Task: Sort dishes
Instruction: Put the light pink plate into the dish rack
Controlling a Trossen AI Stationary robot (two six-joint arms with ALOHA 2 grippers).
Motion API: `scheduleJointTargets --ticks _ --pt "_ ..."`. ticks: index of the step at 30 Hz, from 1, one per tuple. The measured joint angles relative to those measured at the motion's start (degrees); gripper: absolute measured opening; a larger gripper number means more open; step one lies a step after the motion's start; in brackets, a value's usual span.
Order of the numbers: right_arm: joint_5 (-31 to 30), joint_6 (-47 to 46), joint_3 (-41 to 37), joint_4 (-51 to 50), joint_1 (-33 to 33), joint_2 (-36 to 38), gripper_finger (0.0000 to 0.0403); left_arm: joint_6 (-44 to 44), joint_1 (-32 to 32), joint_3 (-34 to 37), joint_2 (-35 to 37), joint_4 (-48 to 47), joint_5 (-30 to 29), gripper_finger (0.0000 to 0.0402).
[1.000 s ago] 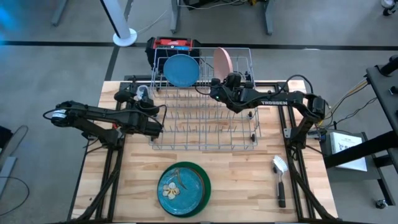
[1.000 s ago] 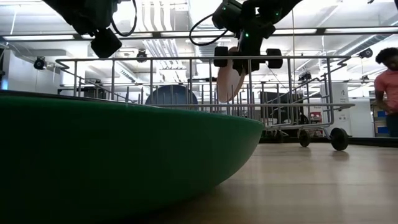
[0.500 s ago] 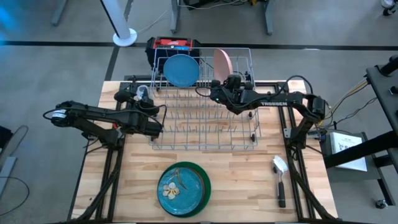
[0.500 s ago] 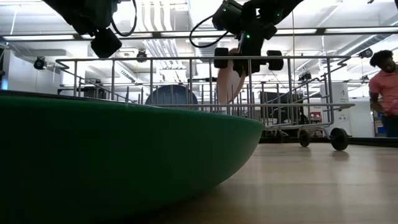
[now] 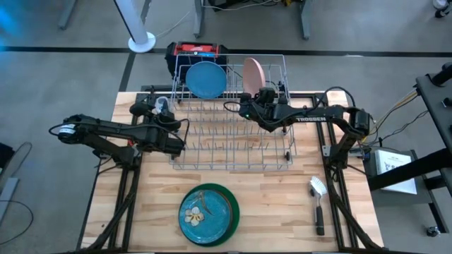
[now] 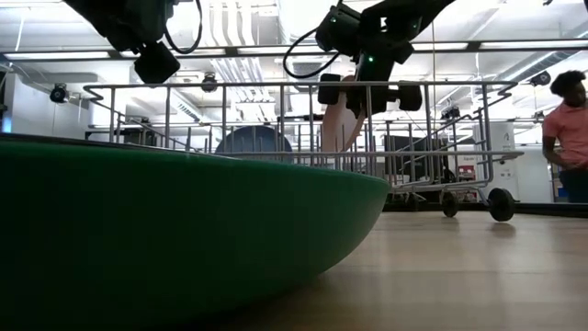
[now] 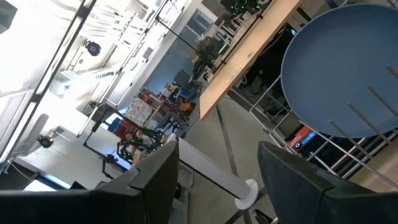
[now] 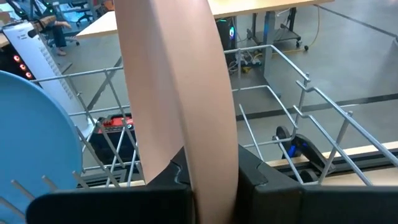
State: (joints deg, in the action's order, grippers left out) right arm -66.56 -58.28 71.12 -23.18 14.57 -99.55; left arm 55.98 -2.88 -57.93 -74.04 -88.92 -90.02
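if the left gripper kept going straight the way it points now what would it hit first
Most likely the white post standing on the floor beyond the table; the open left gripper faces it, though the depth is hard to judge.

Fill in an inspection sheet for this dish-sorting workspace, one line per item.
Surface: wooden table, bare toward its right front.
Job's things: light blue plate and pink plate stand on edge at the far end of the wire rack; green plate lies flat in front of the rack, a flower-patterned blue plate on it.
Clutter: brush at the right of the table.
Grippers: right gripper shut on the pink plate's edge; left gripper open, empty, at the rack's left side.
Cables: black cable loops along both arms.
Surroundings: person in a pink top behind the table; red and black box behind the rack.
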Motion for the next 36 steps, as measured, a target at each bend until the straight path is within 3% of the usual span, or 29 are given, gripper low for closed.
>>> scheduleJointTargets --ticks 21,36 --pt "1.81 -0.15 -0.05 -0.09 -0.07 0.02 0.0030 -0.02 -0.02 -0.02 0.00 0.01 0.00 0.0208" --pt "3.40 -0.10 -0.14 -0.06 -0.14 0.02 0.0052 -0.02 -0.01 -0.02 0.00 0.02 0.00 0.0208"
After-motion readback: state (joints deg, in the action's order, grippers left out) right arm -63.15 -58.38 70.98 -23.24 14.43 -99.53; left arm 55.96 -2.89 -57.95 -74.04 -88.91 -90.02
